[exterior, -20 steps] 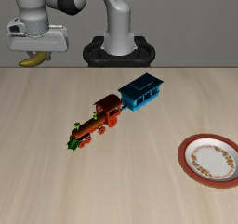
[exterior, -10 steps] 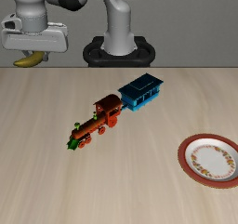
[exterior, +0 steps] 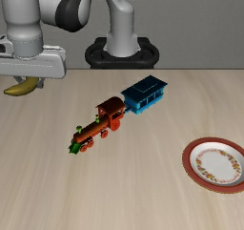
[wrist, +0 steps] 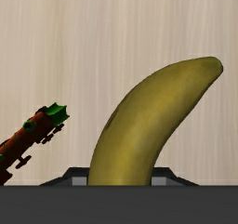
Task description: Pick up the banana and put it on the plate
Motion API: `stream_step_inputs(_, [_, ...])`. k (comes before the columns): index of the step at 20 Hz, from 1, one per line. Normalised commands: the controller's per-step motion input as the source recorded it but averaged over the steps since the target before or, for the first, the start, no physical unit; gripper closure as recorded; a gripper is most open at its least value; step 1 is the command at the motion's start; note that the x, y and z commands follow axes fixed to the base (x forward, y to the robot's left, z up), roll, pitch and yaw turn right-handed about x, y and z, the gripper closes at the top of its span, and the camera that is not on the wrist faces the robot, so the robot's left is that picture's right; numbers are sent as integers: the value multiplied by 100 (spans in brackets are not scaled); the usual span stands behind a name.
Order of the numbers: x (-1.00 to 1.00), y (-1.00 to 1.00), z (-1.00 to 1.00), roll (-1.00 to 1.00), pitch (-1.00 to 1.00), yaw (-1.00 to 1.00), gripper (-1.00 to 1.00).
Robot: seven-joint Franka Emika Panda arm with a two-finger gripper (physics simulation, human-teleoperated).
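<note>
While claw grips banana, train lies toward plate.

Stretched from the base toward the worktop's far corner at the exterior view's left, arm standing upright over the wrist, gripper pointing straight down, fingers pressed against the banana from two sides, holding it clear of the worktop.
</note>
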Motion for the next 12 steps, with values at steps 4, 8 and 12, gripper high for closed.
stream_step_inputs(4, [100, 0, 0, 0, 0, 0, 100])
stream_step_inputs(8, [0, 100, 0, 0, 0, 0, 100])
stream_step_inputs(12, [0, 100, 0, 0, 0, 0, 100])
